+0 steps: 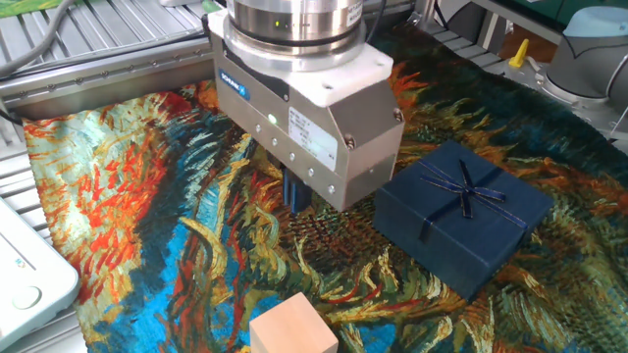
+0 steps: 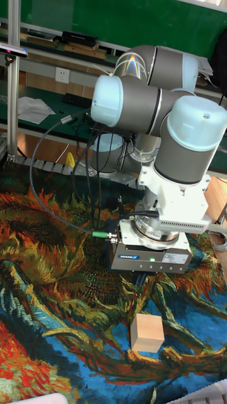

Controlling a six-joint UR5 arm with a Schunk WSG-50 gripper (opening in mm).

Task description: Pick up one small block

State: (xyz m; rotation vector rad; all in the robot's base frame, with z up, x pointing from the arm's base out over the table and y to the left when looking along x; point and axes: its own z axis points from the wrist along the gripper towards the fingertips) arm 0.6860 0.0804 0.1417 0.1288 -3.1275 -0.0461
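The small block (image 1: 292,328), a pale peach-pink cube, rests on the painted cloth at the bottom edge of the fixed view. In the tall fixed view the small block (image 2: 147,332) sits just below the gripper body. My gripper (image 1: 299,199) hangs above the cloth, behind the block and apart from it. Both dark blue fingers show beneath the white housing, nearly closed together. Nothing is held. In the tall fixed view my gripper (image 2: 144,278) points straight down, its fingers dark and hard to make out.
A dark blue ribboned gift box (image 1: 461,216) lies right of the gripper. A white device (image 1: 25,275) sits at the left edge. Metal rails (image 1: 88,59) run along the back. The Van Gogh-style cloth (image 1: 118,196) covers the table.
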